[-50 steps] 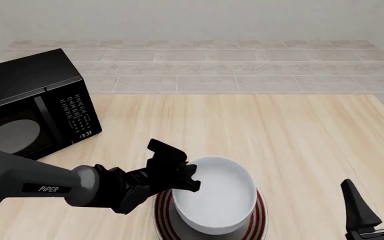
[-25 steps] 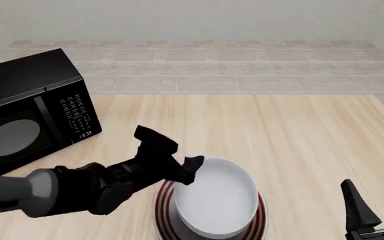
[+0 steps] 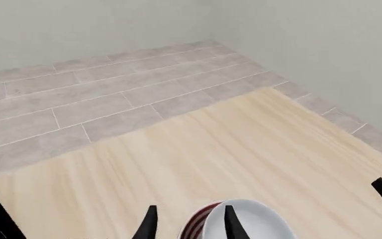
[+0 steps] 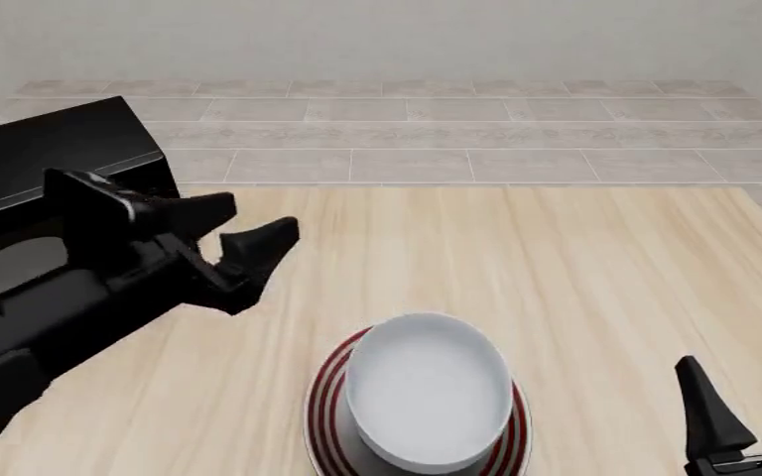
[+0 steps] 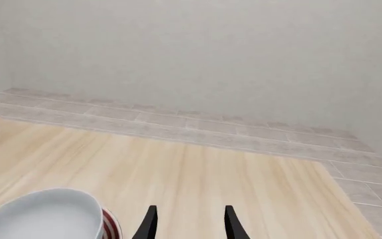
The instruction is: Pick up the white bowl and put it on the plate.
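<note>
**Mia:** Now, where is the white bowl (image 4: 428, 402)?

**Ben:** It sits right on the plate (image 4: 324, 397). You can see the red rings peeking out on both sides of it. The bowl stands upright and looks steady. It is a bit off to one side of the plate, more to the right.

**Mia:** Is anything holding it?

**Ben:** No. The left gripper (image 4: 229, 240) is up high and well apart from the bowl, close to the black microwave (image 4: 37, 149). Its jaws are spread wide with nothing between them.

**Mia:** And the other one?

**Ben:** The right gripper (image 4: 738, 382) is low at the near right edge of the counter (image 4: 593, 278). Its jaws are spread too, and they hold nothing. It is well apart from the bowl.

**Mia:** So which step is this?

**Ben:** I think the putting-down part is done. The bowl is on the plate and let go. This looks like the very end, when the arm gets out of the way.

**Mia:** What should come next?

**Ben:** Not much, I guess. The left arm just needs to stay clear of the bowl so it does not bump it. It should watch out for the microwave as well, since it hangs so near it.

**Mia:** Could the bowl slip?

**Ben:** It looks still to me, so I would leave it alone.
</note>
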Available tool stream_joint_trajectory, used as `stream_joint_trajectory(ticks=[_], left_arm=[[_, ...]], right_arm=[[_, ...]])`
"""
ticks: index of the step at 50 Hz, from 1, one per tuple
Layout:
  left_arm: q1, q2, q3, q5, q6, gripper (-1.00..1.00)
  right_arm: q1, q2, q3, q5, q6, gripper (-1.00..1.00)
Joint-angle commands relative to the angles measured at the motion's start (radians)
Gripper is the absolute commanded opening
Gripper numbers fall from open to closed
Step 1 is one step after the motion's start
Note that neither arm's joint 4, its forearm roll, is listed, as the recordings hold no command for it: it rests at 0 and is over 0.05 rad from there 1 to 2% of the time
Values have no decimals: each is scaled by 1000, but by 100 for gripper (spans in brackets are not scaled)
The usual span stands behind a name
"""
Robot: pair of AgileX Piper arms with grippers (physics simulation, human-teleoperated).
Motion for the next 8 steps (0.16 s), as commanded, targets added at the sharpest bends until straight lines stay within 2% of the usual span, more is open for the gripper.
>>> stream_joint_trajectory(ticks=[1, 8], left_arm=[[86, -202, 6, 111, 5, 100], [132, -278, 16, 161, -11, 100]], right_arm=[[5, 0, 0, 1, -2, 100], [6, 0, 0, 2, -4, 100]])
